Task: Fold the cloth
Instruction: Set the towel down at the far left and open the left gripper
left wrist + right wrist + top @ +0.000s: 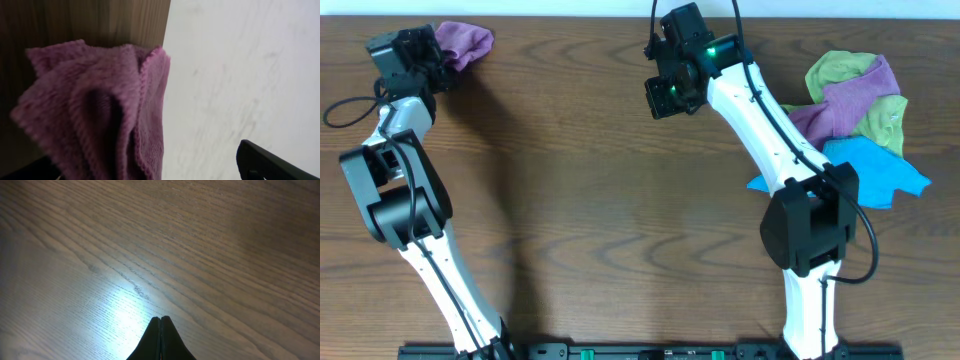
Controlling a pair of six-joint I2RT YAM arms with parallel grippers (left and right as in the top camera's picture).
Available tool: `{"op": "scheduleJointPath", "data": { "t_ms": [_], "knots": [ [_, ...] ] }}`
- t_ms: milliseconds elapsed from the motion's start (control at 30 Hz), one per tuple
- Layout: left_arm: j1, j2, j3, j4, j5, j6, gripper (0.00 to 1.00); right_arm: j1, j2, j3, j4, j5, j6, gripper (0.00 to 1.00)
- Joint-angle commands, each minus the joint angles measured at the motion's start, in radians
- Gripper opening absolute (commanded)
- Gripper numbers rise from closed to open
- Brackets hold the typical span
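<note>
A purple cloth (pixel 465 42) lies crumpled at the table's far left corner, and in the left wrist view (pixel 95 110) it fills the left half, hanging at the table edge. My left gripper (pixel 428 55) is right beside it with its jaws apart. One black finger (pixel 270 165) shows at the lower right, and the other is hidden under the cloth. My right gripper (pixel 670 95) hovers over bare wood at the far middle, and its fingers (pixel 160 322) are pressed together and empty.
A pile of green, purple and blue cloths (pixel 855 110) lies at the right side, next to the right arm. The white floor (pixel 240 75) shows beyond the table edge. The table (pixel 580 200) is dark wood.
</note>
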Motion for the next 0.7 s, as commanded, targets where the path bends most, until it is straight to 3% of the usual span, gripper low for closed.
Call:
{"op": "scheduleJointPath", "data": {
  "t_ms": [0, 133, 333, 533, 667],
  "knots": [
    [0.021, 0.019, 0.023, -0.024, 0.106, 0.077, 0.95, 0.010, -0.023, 0.019, 0.001, 0.010, 0.012, 0.01],
    [0.043, 0.019, 0.023, -0.143, 0.209, 0.099, 0.96, 0.010, -0.023, 0.019, 0.009, 0.010, 0.012, 0.01],
    [0.060, 0.010, 0.023, -0.323, 0.257, 0.226, 0.95, 0.010, -0.023, 0.019, 0.027, 0.010, 0.012, 0.01],
    [0.063, -0.057, 0.023, -0.433, 0.240, 0.448, 0.95, 0.010, -0.023, 0.019, 0.027, 0.010, 0.012, 0.01],
    [0.063, -0.157, 0.023, -0.623, 0.132, 0.635, 0.95, 0.010, -0.024, 0.019, 0.026, 0.010, 0.012, 0.01]
  ]
}}
